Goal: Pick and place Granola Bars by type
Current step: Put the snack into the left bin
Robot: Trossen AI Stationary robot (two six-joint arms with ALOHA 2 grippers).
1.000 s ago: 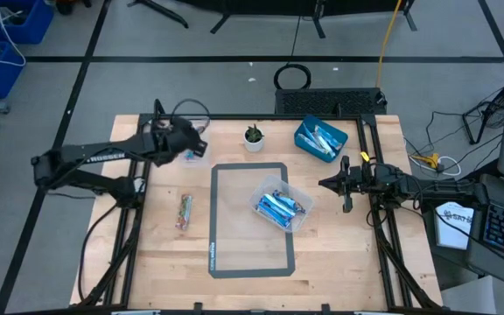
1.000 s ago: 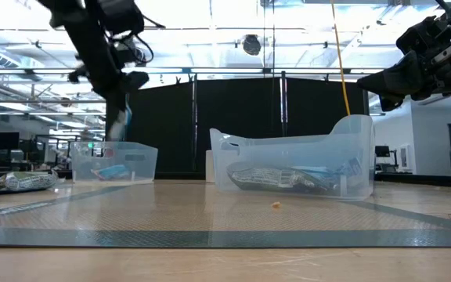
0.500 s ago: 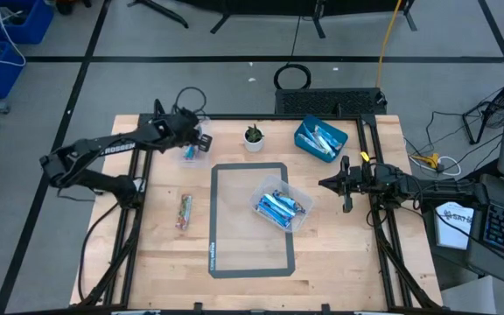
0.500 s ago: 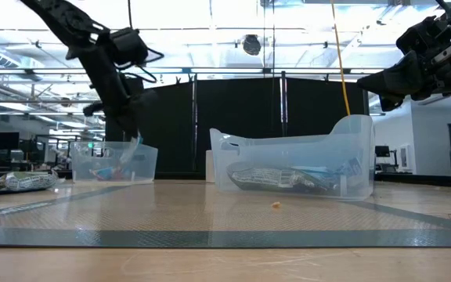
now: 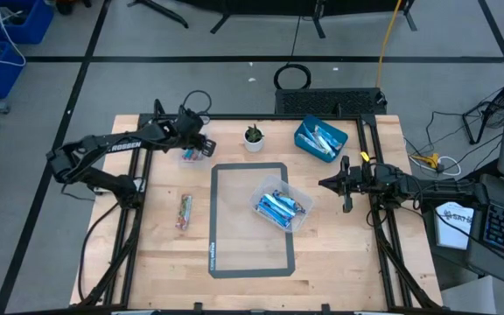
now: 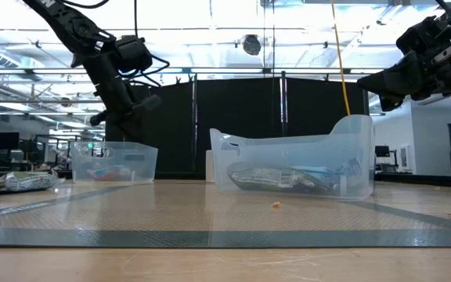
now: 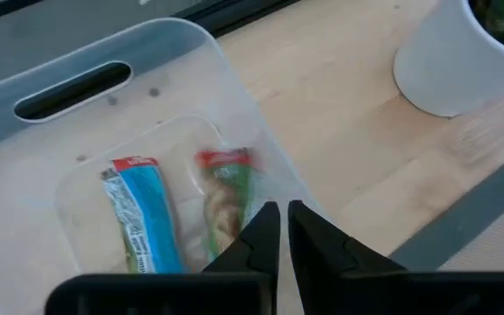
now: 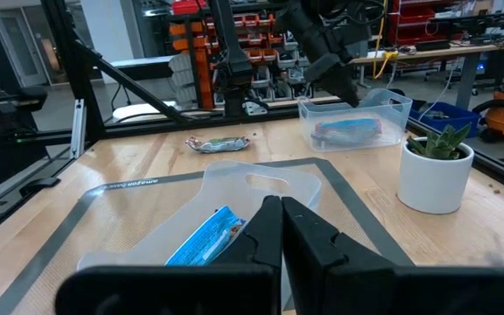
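A: Lying in four places, the Granola Bars (image 5: 281, 208) are mostly blue ones heaped in the clear tub (image 5: 302, 213) near the middle of the table (image 5: 339, 254), inside the grey-bordered mat (image 5: 220, 262).

B: And the other three places?

A: A blue-wrapped bar (image 7: 143, 226) and a second bar with a red and green wrapper (image 7: 222, 194) lie side by side in the small clear tub (image 7: 24, 131) at the far left of the table. More bars (image 5: 326, 138) sit in the blue square bin (image 5: 307, 140) at the far right. One loose bar (image 5: 184, 211) lies on the bare wood left of the mat.

B: Where is the left gripper (image 7: 278, 238)?

A: Above the small clear tub, at its edge nearest the white plant pot (image 5: 254, 138). In the left wrist view its fingers stand just slightly apart, a thin gap between them, with nothing in that gap.

B: So it holds no bar?

A: None that shows. The two bars rest on the tub's floor beneath the fingertips.

B: The right gripper (image 5: 346, 185)?

A: It hangs over the right side of the table, just right of the middle tub and apart from it. Its fingers are pressed together on nothing.
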